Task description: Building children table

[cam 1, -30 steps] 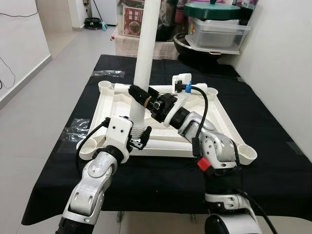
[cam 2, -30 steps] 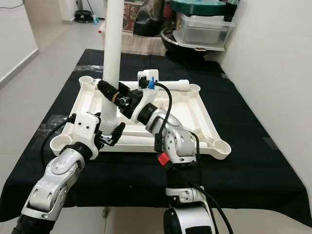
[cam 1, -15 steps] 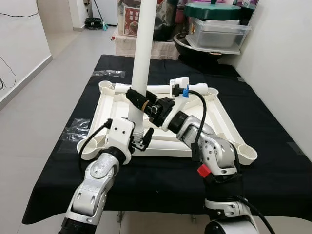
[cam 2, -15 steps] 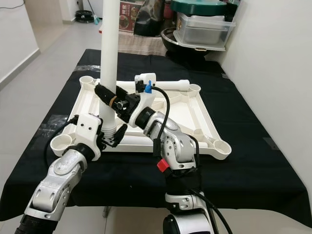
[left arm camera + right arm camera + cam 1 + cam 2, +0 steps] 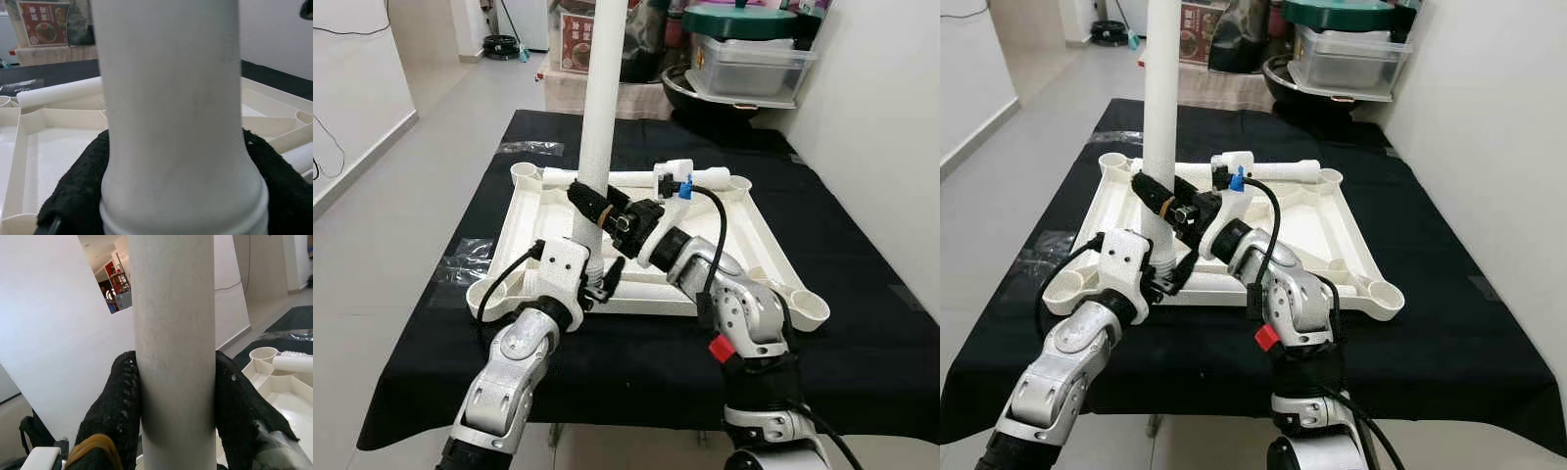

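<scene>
Two grippers had the white table leg [image 5: 603, 98] between them, and you could see it standing nearly upright over the front left part of the upturned white tabletop [image 5: 759, 230]. Your right gripper [image 5: 590, 203] was clamped on the leg partway up, one black finger [image 5: 115, 406] on each side of the tube, pressed against it. Your left gripper [image 5: 603, 277] held the leg lower, near its ribbed foot, with the tube filling the space between the black fingers [image 5: 78, 188] and touching both. The leg's lower end sat just above the tabletop's front rim, close to the front left corner socket [image 5: 1068, 285]; whether it was seated in anything could not be told.

The tabletop lay underside up on the black tablecloth [image 5: 862, 323], its ribs dividing it into shallow bays. A second white leg [image 5: 1278, 170] lay on its side along the far edge of the tabletop. Round sockets stood at the corners, the front right socket [image 5: 1383, 294] open. Beyond the table a clear storage box [image 5: 749, 64] with a green lid sat against the wall.
</scene>
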Controlling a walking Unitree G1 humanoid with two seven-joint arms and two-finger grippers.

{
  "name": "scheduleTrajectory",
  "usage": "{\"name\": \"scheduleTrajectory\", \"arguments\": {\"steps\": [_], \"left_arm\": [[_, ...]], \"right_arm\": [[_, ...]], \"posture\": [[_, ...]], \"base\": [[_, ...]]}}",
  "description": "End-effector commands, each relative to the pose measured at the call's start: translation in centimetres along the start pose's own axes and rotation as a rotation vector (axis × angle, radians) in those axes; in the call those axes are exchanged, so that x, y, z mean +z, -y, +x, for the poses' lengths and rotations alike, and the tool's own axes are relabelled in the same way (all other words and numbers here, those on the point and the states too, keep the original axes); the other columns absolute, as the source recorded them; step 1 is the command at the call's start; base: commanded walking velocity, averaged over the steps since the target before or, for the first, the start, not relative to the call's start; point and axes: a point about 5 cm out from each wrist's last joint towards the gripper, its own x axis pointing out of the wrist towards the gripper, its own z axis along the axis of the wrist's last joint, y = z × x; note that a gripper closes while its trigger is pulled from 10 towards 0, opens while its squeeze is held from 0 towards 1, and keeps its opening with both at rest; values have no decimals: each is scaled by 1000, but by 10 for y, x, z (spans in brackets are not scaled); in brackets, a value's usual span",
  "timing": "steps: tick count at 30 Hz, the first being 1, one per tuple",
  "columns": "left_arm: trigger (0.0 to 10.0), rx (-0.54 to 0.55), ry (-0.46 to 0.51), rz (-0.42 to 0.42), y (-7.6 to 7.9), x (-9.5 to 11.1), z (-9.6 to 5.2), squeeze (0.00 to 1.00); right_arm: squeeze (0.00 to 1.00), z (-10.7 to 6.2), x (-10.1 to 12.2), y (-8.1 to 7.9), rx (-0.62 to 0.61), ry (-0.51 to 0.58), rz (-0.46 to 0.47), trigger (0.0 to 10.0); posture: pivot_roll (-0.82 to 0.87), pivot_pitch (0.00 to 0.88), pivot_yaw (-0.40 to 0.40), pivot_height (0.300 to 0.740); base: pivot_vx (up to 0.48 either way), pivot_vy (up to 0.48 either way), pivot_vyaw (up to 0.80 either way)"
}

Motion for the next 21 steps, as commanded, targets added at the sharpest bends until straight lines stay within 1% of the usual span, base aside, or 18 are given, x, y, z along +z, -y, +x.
{"name": "scheduleTrajectory", "arguments": {"steps": [1,7,11,12,14,15,16,18,20,21], "left_arm": [[0,-8,-6,17,2,-2,2,0],[0,15,-21,37,-1,-6,1,0],[0,12,-38,59,-3,-9,-2,0],[10000,12,-42,78,-5,-9,-3,0],[10000,6,-43,128,-8,-10,-5,0],[10000,9,-46,137,-11,-10,-6,0],[10000,7,-49,158,-13,-11,-7,0],[10000,3,-52,170,-15,-12,-9,0],[10000,-5,-68,167,-17,-13,-11,0],[10000,-19,-66,182,-18,-12,-12,0]], "right_arm": [[0,0,3,-3,13,19,-18,0],[0,-3,-1,-1,-7,21,-5,0],[0,-5,-3,2,-46,20,-8,0],[0,-5,-3,3,-55,20,-8,10000],[0,-5,-2,6,-79,20,-10,10000],[341,-5,-2,7,-78,21,-4,10000],[1000,-6,-2,7,-75,25,2,10000],[1000,-6,-1,8,-79,27,11,10000],[1000,-7,-1,10,-81,24,27,10000],[0,-7,0,11,-81,23,36,10000]], "posture": [[44,0,-83,740],[41,0,-80,740],[45,0,-79,740],[45,0,-80,740],[45,0,-79,740],[48,0,-80,740],[48,0,-80,740],[49,0,-81,740],[48,0,-80,740],[49,0,-81,740]], "base": [[0,0,0],[0,0,0],[0,0,0],[0,0,0],[0,0,0],[0,0,0],[0,0,0],[0,0,0],[0,0,0],[0,0,0]]}}
